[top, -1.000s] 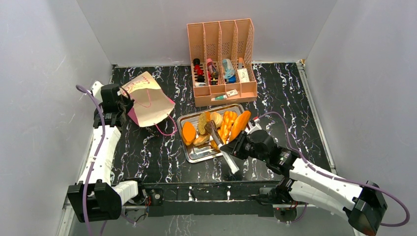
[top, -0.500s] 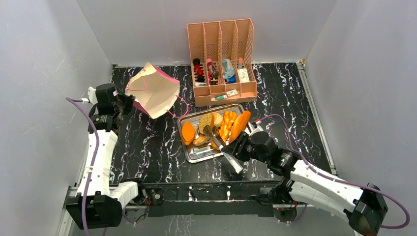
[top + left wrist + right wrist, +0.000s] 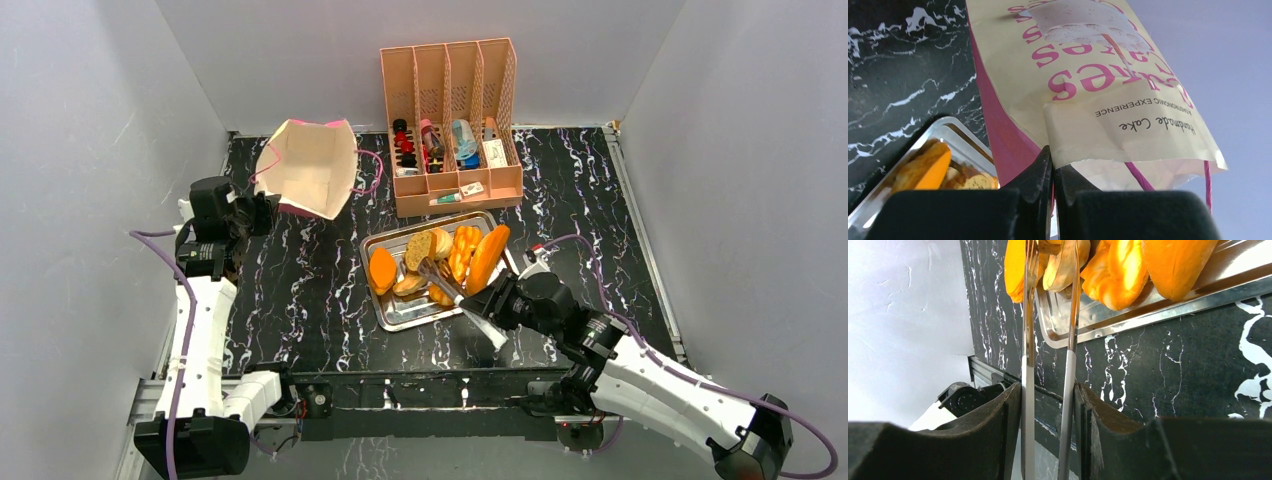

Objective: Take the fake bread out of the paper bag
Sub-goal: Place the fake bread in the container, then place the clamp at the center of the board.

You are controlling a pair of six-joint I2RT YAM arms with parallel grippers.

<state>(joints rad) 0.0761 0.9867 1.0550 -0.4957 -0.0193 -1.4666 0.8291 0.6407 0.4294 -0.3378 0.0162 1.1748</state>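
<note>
The left fingers [image 3: 1052,161] are closed tight, with no gap between them, pinching the paper bag [image 3: 1098,90] by its top rim, where the cream face meets the magenta side panel. In the left wrist view the pink lettering on the bag reads upside down, and a folded flap sits just above the fingertips.

From the top view the bag [image 3: 312,178] is raised off the black marbled desk [image 3: 300,290] at its far left, near the peach slotted organizer [image 3: 450,80] but not touching it. The left gripper [image 3: 262,206] holds the bag's near-left corner. Thin pink cord handles hang loose on both sides of the bag. Whether anything lies inside cannot be told.

The right fingers [image 3: 1015,405] stand at a narrow spread and grip a pair of metal tongs [image 3: 1070,330], one finger pressed against each arm. The top view shows the right gripper [image 3: 490,300] just off the near-right corner of a metal tray [image 3: 400,318]. The tongs [image 3: 445,280] reach into the tray among the fake bread [image 3: 485,255], a cluster of orange and tan pieces resting there. The two tong arms stand slightly apart at the bread. It is unclear whether they pinch a piece.
</note>
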